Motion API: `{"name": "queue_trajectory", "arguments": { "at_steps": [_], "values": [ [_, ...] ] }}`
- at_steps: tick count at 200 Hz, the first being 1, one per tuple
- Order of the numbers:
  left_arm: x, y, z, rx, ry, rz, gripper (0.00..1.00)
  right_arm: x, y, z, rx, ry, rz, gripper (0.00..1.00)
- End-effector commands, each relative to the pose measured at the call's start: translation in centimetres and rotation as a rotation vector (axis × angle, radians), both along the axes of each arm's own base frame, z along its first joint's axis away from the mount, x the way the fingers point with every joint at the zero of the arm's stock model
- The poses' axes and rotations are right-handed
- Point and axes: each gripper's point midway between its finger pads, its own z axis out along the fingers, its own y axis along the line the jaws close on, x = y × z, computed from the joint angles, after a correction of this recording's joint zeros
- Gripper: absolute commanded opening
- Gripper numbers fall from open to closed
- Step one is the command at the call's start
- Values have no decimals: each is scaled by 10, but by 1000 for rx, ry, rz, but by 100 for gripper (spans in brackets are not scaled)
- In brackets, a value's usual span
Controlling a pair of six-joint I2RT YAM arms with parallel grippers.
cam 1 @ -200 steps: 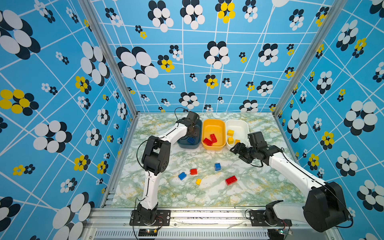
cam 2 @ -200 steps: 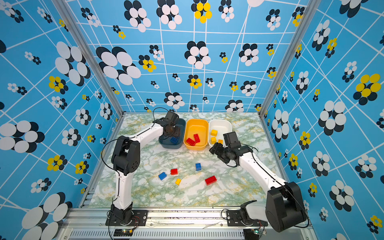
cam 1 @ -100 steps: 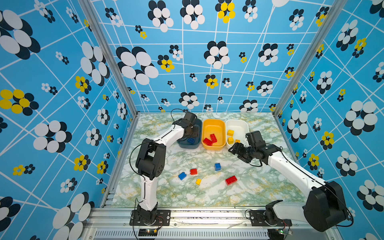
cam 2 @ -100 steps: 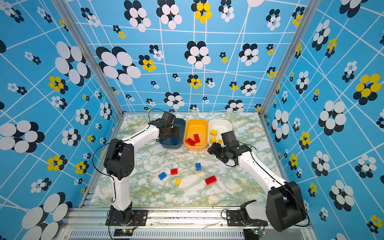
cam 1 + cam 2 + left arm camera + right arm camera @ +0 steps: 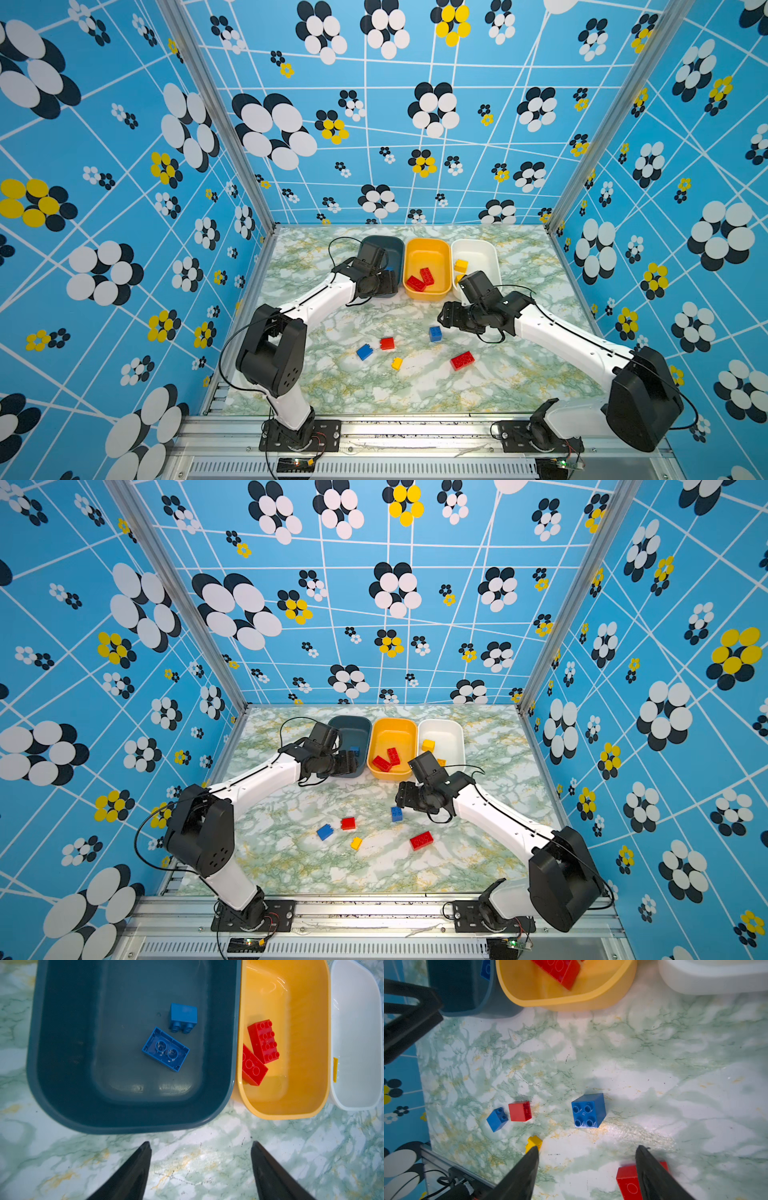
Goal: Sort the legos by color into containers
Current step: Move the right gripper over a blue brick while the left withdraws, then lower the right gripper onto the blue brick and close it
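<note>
Scene: a green-veined marble table [image 5: 332,395] carried three tubs in a row at its twelve o'clock edge: a blue tub [image 5: 62,1064], a yellow tub [image 5: 307,1076] and a white tub [image 5: 357,1043].
Already sorted: two blue bricks [image 5: 165,1052] lay in the blue tub, two red bricks [image 5: 264,1041] in the yellow tub, and yellow bricks [image 5: 460,264] in the white tub.
Loose bricks: a blue cube [image 5: 588,1110] sat near the table's middle. From it, a small red brick [image 5: 520,1111] and a small blue brick [image 5: 497,1119] lay at nine o'clock, a yellow brick [image 5: 534,1142] at eight, and a long red brick [image 5: 462,360] at about five.
Left gripper [image 5: 200,1142]: jaws spread wide, holding nothing, above the blue tub's six o'clock rim.
Right gripper [image 5: 587,1148]: jaws apart and empty, above the table.
Nearest brick: the blue cube lay at about seven o'clock from the right gripper in both top views, near but not touching, studs up.
Handling (a judgement): light, stiff, smooth plastic, likely slippery. Best pinched squarely on two flat opposite sides, below the studs.
</note>
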Motion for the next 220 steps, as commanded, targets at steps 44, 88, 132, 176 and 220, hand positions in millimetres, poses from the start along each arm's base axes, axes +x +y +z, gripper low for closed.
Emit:
{"name": "queue_trajectory", "arguments": {
  "at_steps": [44, 88, 132, 176, 220],
  "values": [
    [-43, 18, 12, -53, -13, 20, 79, -7, 19, -24, -229, -12, 173, 75],
    [-64, 31, 11, -56, -14, 33, 80, -4, 25, -41, -327, -6, 209, 74],
    [-76, 43, 7, -53, -6, 49, 80, 1, 28, -57, -368, 1, 217, 74],
    [-80, 49, 0, -60, 6, 62, 80, 6, 33, -64, -386, 1, 220, 68],
    [-81, 49, -3, -68, 11, 70, 81, 9, 36, -67, -406, 8, 223, 59]
  ]
}}
